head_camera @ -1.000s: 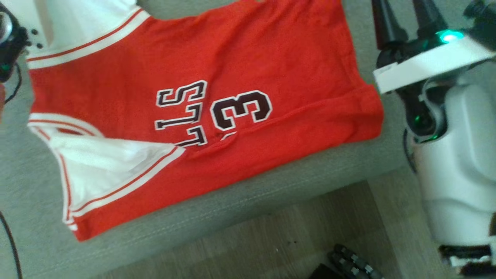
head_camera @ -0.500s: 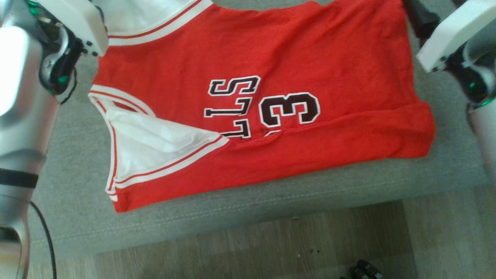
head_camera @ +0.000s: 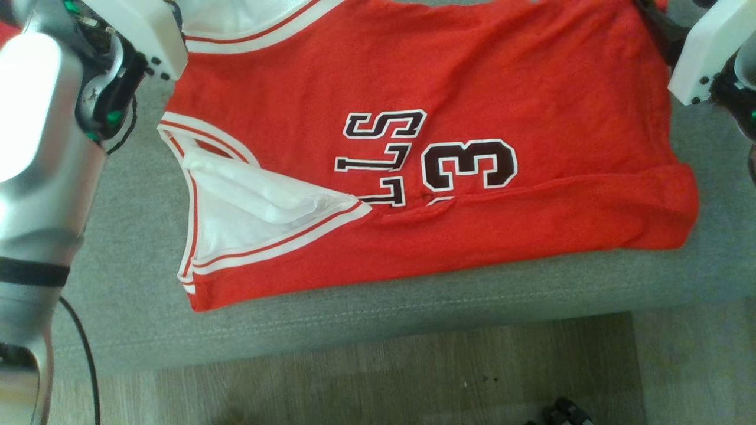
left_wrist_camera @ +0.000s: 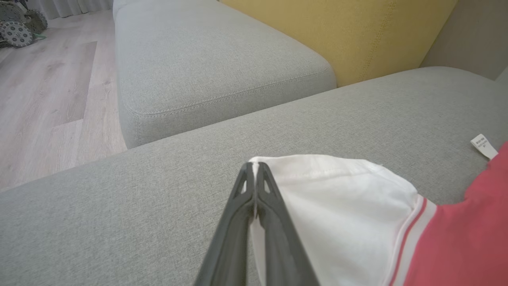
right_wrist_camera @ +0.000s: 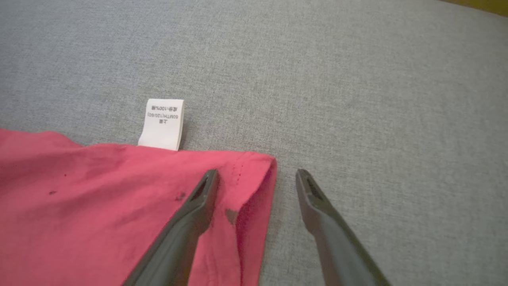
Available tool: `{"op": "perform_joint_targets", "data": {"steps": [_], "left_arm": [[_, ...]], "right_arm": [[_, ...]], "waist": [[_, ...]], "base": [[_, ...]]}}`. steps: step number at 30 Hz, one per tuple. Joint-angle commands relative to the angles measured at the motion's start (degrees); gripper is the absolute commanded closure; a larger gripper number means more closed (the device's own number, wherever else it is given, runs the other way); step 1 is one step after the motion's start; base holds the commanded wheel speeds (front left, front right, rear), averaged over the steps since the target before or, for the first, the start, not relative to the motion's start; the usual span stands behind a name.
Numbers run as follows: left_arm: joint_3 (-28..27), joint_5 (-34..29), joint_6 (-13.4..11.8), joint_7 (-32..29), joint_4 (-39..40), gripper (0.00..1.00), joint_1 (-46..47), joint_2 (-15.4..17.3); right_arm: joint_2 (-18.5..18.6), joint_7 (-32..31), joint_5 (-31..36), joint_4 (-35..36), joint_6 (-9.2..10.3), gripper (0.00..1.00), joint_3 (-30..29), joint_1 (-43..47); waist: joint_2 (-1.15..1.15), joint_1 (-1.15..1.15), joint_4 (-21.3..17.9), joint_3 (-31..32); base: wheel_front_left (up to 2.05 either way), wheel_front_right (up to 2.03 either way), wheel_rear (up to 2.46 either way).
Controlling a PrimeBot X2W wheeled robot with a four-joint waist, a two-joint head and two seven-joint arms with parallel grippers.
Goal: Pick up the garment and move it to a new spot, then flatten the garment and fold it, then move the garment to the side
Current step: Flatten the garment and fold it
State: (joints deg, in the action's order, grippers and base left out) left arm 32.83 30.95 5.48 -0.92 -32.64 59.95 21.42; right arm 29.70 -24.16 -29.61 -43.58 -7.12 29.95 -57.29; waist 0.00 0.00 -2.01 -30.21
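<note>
well, the garment (head_camera: 484, 77), a red jersey with white trim, lies spread on the grey sofa cushion (head_camera: 378, 319) with its collar end toward 9 o'clock in the head view and its hem toward 3. its long side at 6 o'clock is folded over and runs just inside the cushion's front seam, with wooden floor (head_camera: 413, 378) beyond. bare cushion lies open at 9 o'clock, and a narrower strip at 3.

in the left wrist view the left claw (left_wrist_camera: 254, 167) has its fingers pressed together on the edge of the white sleeve. open cushion stretches toward 12 and 9 o'clock, up to a yellow backrest (left_wrist_camera: 357, 35).

in the right wrist view the right claw (right_wrist_camera: 257, 172) is spread wide. one finger is over the red hem corner and the other over bare cushion at 3 o'clock, holding nothing. a white care label (right_wrist_camera: 162, 124) pokes out at 11 o'clock.
</note>
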Motion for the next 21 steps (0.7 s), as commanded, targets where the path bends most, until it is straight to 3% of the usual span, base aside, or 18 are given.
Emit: {"op": "perform_joint_targets", "data": {"steps": [1,17,19,21], "left_arm": [[-1.72,0.39,-0.52,0.28,2.04,1.0,0.89,2.59],[-1.47,0.91,-1.61,-1.04,4.36,1.0,1.52,3.45],[-1.36,0.96,-1.7,-1.03,4.34,1.0,1.41,3.43],[-1.29,1.05,-1.81,-1.07,4.41,1.0,1.32,3.47]], "right_arm": [[1.07,0.38,-0.75,0.94,-0.36,0.0,0.51,-1.08],[0.33,3.54,-2.66,-4.49,-0.36,0.0,3.89,-4.01],[0.2,2.77,-3.71,-4.93,-0.36,1.0,4.67,-3.76],[0.38,2.1,-4.76,-4.91,-0.36,1.0,5.58,-3.55]], "waist": [[0.0,0.0,-0.07,0.08],[0.0,0.0,-0.19,-1.9],[0.0,0.0,-0.08,-1.76],[0.0,0.0,0.03,-1.62]], "base": [[0.0,0.0,0.0],[0.0,0.0,0.0],[0.0,0.0,0.0],[0.0,0.0,0.0]]}}
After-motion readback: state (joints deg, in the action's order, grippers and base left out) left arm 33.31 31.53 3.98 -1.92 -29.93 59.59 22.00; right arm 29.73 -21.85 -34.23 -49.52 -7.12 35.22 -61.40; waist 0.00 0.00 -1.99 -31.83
